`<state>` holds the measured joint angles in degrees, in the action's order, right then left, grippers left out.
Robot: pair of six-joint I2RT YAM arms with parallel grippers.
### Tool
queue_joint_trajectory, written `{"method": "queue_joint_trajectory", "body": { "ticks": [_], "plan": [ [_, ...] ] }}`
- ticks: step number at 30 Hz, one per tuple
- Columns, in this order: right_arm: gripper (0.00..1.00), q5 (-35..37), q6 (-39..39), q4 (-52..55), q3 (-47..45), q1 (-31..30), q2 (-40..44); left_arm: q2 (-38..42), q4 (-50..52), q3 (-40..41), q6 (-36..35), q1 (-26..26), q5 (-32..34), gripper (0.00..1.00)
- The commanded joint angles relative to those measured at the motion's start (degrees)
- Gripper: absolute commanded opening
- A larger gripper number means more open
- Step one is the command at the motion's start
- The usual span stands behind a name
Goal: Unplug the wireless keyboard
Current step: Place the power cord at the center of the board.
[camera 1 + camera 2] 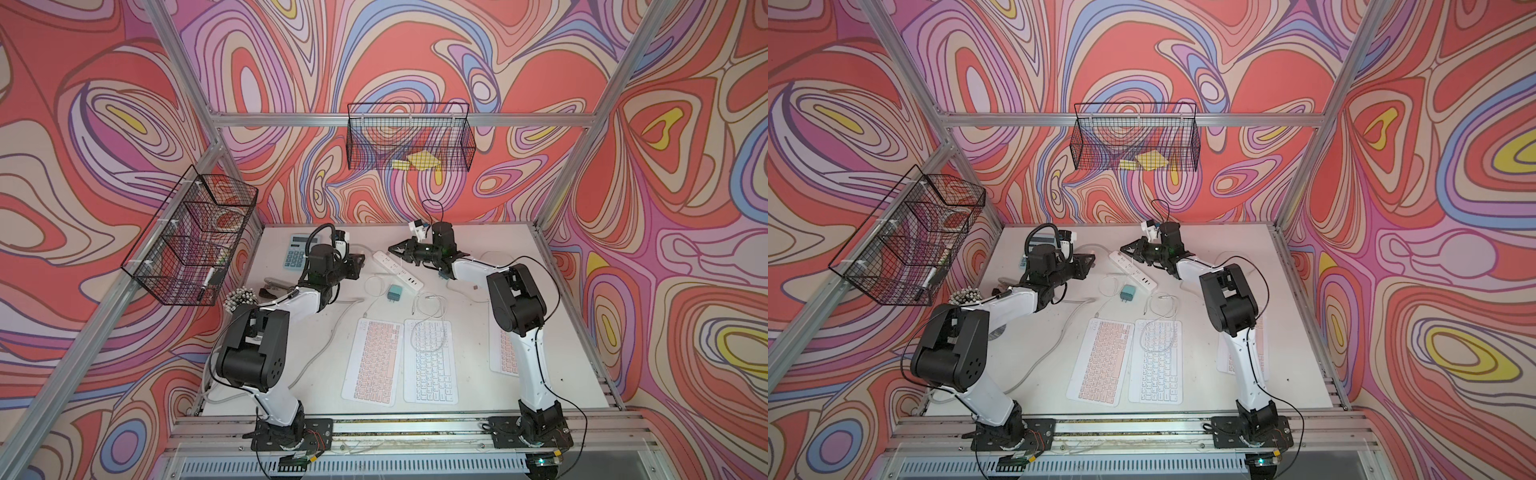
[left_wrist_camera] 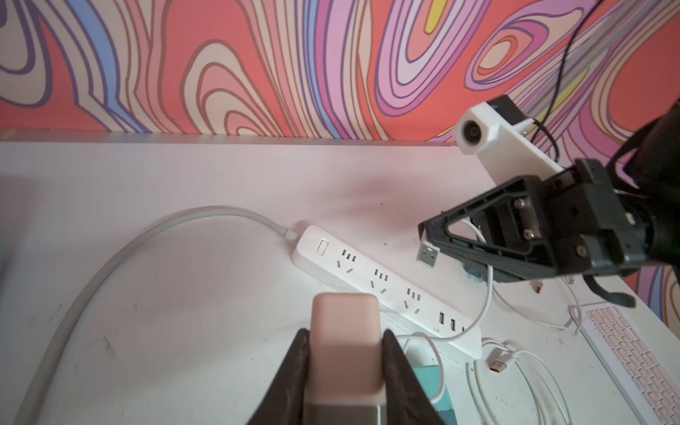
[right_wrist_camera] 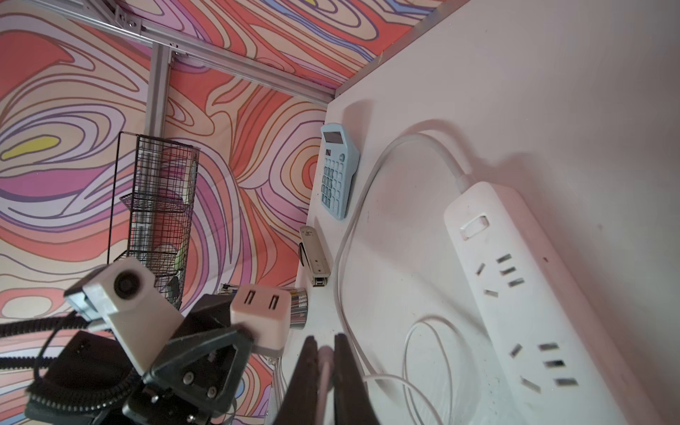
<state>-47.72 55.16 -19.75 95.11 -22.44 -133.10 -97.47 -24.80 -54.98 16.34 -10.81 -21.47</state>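
At the far end of the table (image 1: pixel 469 320), the left claw (image 2: pixel 346 342) is clamping a pink charger (image 3: pixel 259 316) by its sides, with both ports showing empty. The right claw (image 3: pixel 325 353), pinched tight, is holding the plug (image 2: pixel 428 256) clear in the air just beside it.

The cable (image 2: pixel 488 298) is drooping from that claw, crossing the end of the strip (image 2: pixel 368 279) and curling onto the table near a teal charger (image 1: pixel 392 295). It seems to be heading toward the pink keyboard (image 1: pixel 374 361), which is lying flat nearer the front beside a white keyboard (image 1: pixel 430 361). Its far end cannot be followed.

The plug is looking free of the charger, so any trouble is likely to be coming in the retreat. If the right claw is pulling away too far, the slack could be running out and the cable could be dragging the keyboard or snagging on the strip's corner. The two claws are hanging close together, so a careless swing could be knocking them into each other. A plug pinched this near the tips could also be twisting loose, and a charger let go from this height could be landing on the strip.
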Motion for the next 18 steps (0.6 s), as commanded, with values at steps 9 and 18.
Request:
{"method": "queue_joint_trajectory", "body": {
  "ticks": [9,18],
  "plan": [
    [0.04,4.0,-5.7,0.7,7.0,-7.0,-7.5,-4.3,11.9,-4.4,12.2,5.5,-5.1,0.00],
    [0.05,14.3,-13.3,12.6,10.2,-9.6,-9.8,-9.4,18.4,-7.5,14.5,6.9,-3.9,0.00]
  ]
}}
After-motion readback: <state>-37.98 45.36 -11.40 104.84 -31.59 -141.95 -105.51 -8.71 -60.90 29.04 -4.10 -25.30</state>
